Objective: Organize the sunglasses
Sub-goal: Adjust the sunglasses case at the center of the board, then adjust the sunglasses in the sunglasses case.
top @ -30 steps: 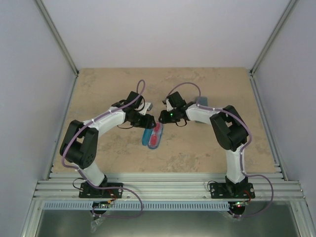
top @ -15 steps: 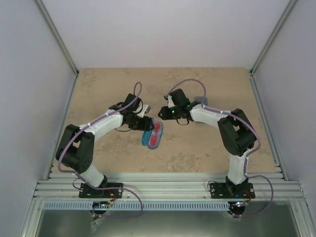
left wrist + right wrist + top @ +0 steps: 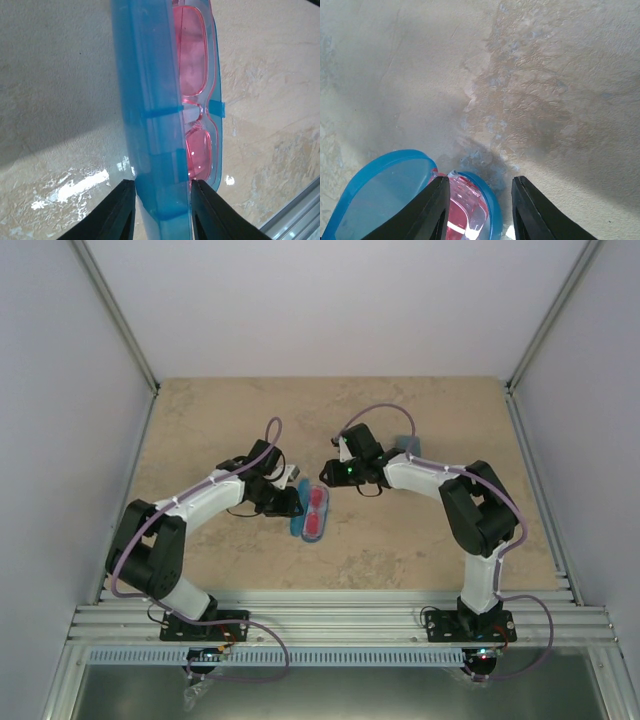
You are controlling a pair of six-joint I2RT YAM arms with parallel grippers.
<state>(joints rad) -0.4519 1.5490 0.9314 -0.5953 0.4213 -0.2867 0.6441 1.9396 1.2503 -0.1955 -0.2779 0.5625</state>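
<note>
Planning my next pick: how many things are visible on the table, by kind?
Sunglasses: 1, the red pair lying in the open case.
Cases: 1, the blue case.
Unidentified: 1, a grey-blue item partly hidden behind the right arm.
Total: 3

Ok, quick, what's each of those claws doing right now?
Left gripper: closed on the upright lid of the blue case.
Right gripper: open, holding nothing.
</note>
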